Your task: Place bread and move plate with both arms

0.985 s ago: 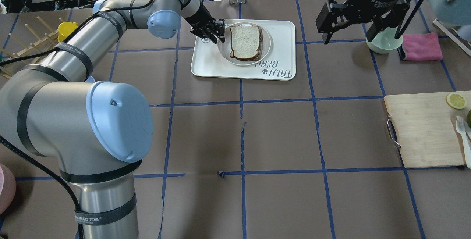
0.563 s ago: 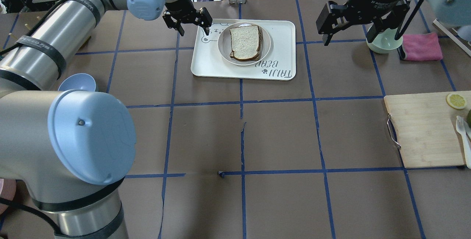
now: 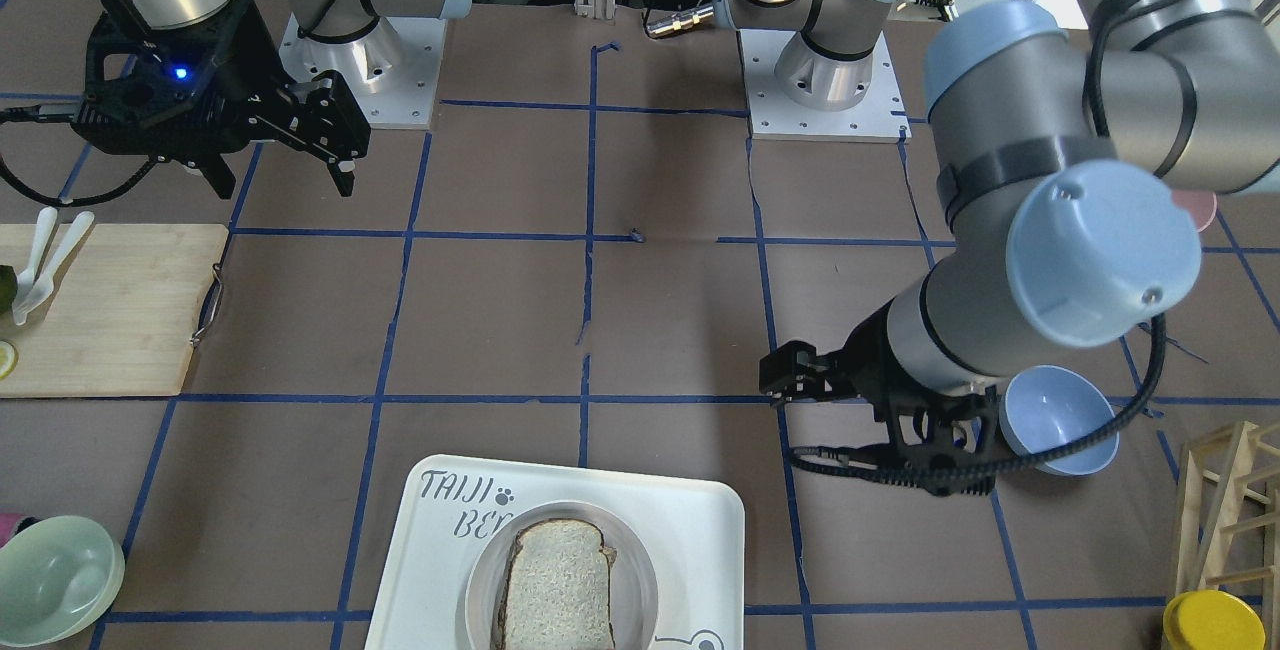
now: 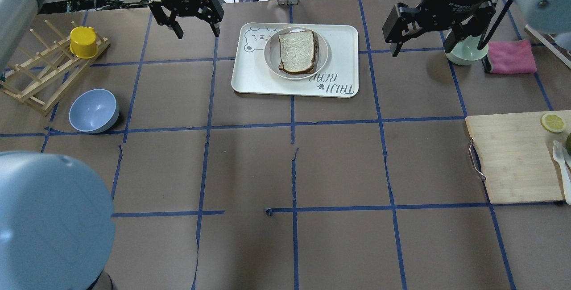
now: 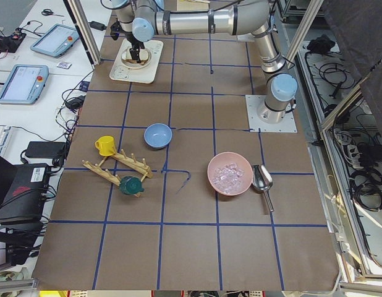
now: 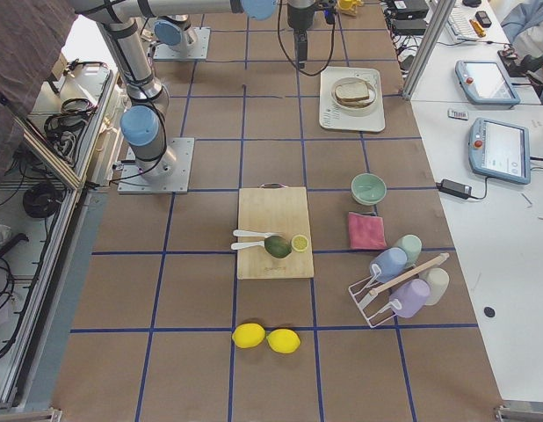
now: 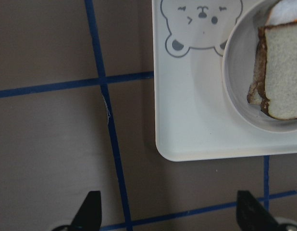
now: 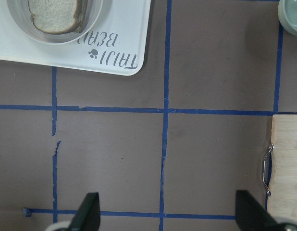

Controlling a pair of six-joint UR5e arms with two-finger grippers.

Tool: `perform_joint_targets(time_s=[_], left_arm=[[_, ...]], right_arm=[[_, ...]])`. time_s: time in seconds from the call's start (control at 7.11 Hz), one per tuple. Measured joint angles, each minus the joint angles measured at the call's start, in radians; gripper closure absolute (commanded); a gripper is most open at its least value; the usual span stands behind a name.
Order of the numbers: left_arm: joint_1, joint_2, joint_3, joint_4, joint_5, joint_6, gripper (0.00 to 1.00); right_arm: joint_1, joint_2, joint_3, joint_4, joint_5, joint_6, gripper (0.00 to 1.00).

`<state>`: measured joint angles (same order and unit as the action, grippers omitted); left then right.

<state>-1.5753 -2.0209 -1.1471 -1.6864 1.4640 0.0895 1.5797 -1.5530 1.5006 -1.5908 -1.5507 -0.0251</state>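
Note:
The bread (image 4: 296, 51) lies flat on the round cream plate (image 4: 270, 51), pale crumb up, with dark crust along its edges. A second slice's edge seems to show under it. The plate stands on the "TAIJI BEAR" tray (image 4: 254, 80). My left gripper (image 4: 197, 35) is open and empty over bare table, left of the tray. In the left wrist view the gripper (image 7: 170, 211) sits off the tray's corner (image 7: 196, 120), with the bread (image 7: 283, 72) and plate (image 7: 230, 72) beyond. My right gripper (image 4: 439, 51) is open and empty, right of the tray.
A pale green bowl (image 4: 464, 51) and a pink cloth (image 4: 511, 55) lie under and beside my right gripper. A cutting board (image 4: 513, 156) with a lemon slice is at the right. A blue bowl (image 4: 93, 110) and a wooden rack with a yellow cup (image 4: 84, 42) are at the left.
My left gripper has pulled away from the plate's left rim and moved left, off the tray, opening wider. The bread, the plate and my right gripper have not moved.

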Motion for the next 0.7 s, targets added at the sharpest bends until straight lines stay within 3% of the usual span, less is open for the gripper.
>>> perform_joint_targets(time_s=[0.7], left_arm=[[0.06, 0.305, -0.272, -0.041, 0.012, -0.089, 0.0]], right_arm=[[0.002, -0.001, 0.009, -0.036, 0.0, 0.055, 0.0]])
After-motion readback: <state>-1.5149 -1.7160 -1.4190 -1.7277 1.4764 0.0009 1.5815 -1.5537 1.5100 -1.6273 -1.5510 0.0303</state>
